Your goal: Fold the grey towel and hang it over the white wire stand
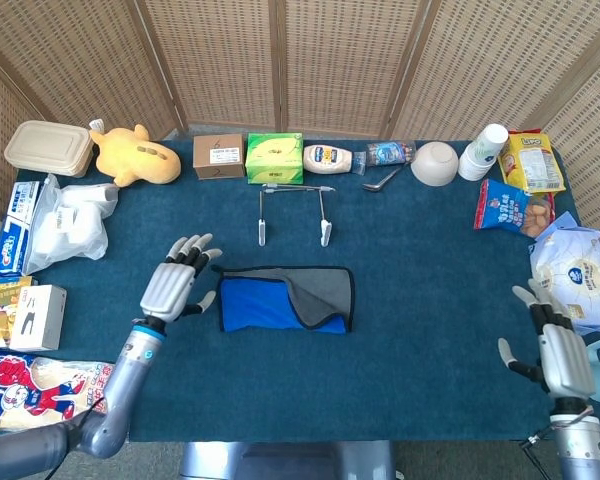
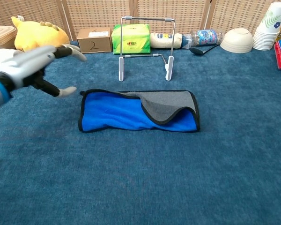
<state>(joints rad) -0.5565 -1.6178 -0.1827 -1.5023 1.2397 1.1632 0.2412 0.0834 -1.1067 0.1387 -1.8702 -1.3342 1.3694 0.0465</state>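
The head view is looking steeply down from above the near edge, taking in the whole blue table [image 1: 430,300] out to the wicker screen [image 1: 280,60] at the far side. The chest view is sitting much lower and closer, facing slantingly down toward the far side across the table's middle. Both are sharing the grey towel [image 1: 285,298] [image 2: 138,110], the white wire stand [image 1: 293,212] [image 2: 146,47] and the far row of goods.

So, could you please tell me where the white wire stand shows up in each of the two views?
Head view: white wire stand stands upper centre, just beyond the towel.
Chest view: stand stands top centre, behind the towel.
Shared landmark: green tissue box right behind it.
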